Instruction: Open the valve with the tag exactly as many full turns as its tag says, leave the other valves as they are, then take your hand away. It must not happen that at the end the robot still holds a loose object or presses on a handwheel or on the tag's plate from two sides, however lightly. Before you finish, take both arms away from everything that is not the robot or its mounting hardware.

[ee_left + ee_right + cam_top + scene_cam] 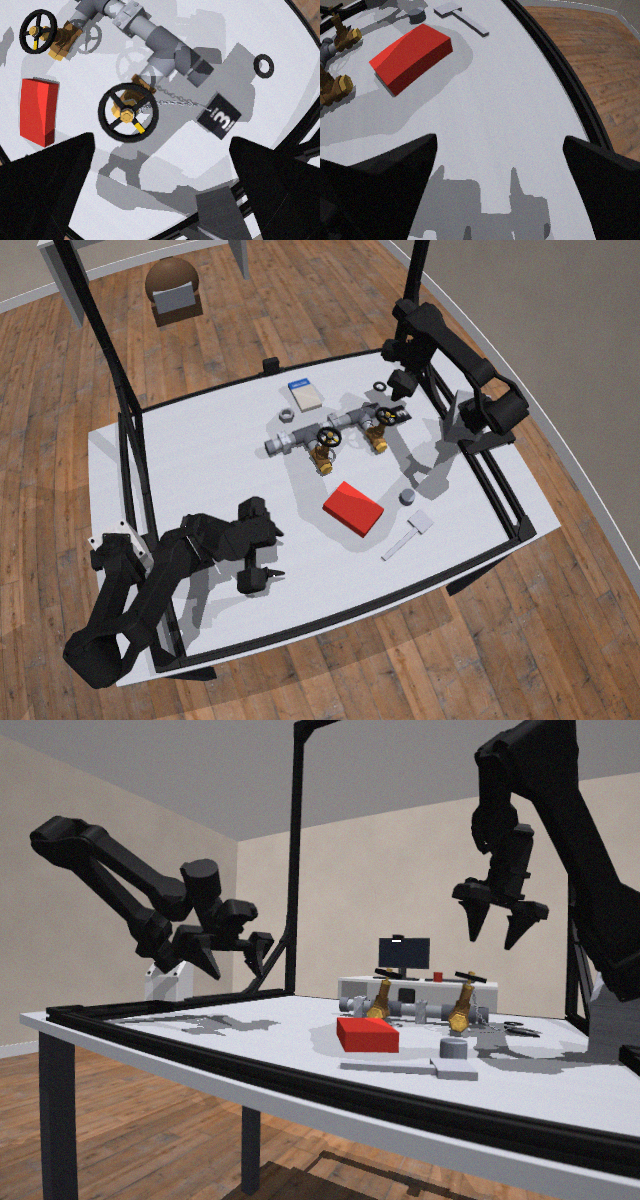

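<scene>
The tagged valve (387, 418) (469, 977) (127, 114) has a brass body and a black handwheel with one yellow-marked spoke. A chain joins it to a black tag (401, 414) (219, 116) reading 3, lying flat on the table. The other valve (327, 438) (387, 973) (34, 31) stands on the same grey pipe and shows no tag. My left gripper (490, 944) (164, 142) is open and empty, raised above the tagged valve's side of the table, touching nothing. My right gripper (282, 554) (238, 976) (503, 142) is open and empty above the table, away from both valves.
A red block (353, 509) (368, 1035) (415, 57) lies in front of the valves. Near it are a grey cylinder (407, 496) and a flat-headed tool (420, 522). A nut (282, 418) and a booklet (306, 396) lie behind the pipe. A black ring (256, 66) lies beyond the tag.
</scene>
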Robot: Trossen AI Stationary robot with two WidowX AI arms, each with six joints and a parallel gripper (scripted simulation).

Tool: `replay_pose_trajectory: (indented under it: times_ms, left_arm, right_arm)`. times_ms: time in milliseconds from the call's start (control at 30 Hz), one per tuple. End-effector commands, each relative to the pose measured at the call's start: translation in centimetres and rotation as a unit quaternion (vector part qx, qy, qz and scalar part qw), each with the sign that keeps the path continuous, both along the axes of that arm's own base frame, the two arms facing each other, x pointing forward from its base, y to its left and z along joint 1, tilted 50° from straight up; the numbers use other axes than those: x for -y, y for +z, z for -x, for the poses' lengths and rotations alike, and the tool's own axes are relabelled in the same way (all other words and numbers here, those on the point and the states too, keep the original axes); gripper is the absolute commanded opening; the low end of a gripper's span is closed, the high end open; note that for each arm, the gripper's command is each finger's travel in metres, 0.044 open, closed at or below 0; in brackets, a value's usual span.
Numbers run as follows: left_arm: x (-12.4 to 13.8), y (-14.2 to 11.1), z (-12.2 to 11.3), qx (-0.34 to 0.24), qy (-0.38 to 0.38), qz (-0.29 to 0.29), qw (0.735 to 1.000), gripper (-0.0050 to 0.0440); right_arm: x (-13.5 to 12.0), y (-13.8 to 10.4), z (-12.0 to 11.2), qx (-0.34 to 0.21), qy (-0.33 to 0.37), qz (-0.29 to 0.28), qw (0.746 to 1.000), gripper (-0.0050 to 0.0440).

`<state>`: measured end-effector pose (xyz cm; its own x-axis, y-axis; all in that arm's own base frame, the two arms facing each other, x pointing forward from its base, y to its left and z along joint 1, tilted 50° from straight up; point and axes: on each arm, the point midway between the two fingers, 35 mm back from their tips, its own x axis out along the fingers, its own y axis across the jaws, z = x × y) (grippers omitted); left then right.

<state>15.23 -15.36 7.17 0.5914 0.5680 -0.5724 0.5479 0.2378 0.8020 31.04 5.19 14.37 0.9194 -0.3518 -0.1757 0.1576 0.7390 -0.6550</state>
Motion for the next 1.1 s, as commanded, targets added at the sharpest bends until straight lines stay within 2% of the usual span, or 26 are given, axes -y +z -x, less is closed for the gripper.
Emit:
replay_pose_trajectory:
  times_ms: [0, 67, 100, 300, 567, 700, 1067]
  left_arm:
    - [-1.6, -3.4, 0.7, -0.004, -0.005, 0.0, 1.0, 0.04]
    - [-1.6, -3.4, 0.7, -0.004, -0.005, 0.0, 1.0, 0.04]
    - [-1.4, -4.5, 0.7, 0.001, -0.006, 0.022, 1.0, 0.04]
    - [-4.3, -9.0, 1.7, 0.002, -0.012, 0.048, 0.999, 0.04]
    - [-7.6, -12.7, 2.7, 0.008, -0.019, 0.099, 0.995, 0.04]
    - [-7.8, -13.2, 2.8, 0.011, -0.02, 0.117, 0.993, 0.04]
    - [-7.8, -13.3, 2.8, 0.011, -0.021, 0.118, 0.993, 0.04]
  right_arm:
    - [0.0, 0.0, 0.0, 0.0, 0.0, 0.0, 1.0, 0.04]
    - [0.0, 0.0, 0.0, 0.0, 0.0, 0.0, 1.0, 0.04]
    - [0.0, 0.0, 0.0, 0.0, 0.0, 0.0, 1.0, 0.04]
    - [0.0, 0.0, 0.0, 0.0, 0.0, 0.0, 1.0, 0.04]
    - [0.0, 0.0, 0.0, 0.0, 0.0, 0.0, 1.0, 0.04]
    - [0.0, 0.0, 0.0, 0.0, 0.0, 0.0, 1.0, 0.04]
    - [0.0, 0.0, 0.0, 0.0, 0.0, 0.0, 1.0, 0.04]
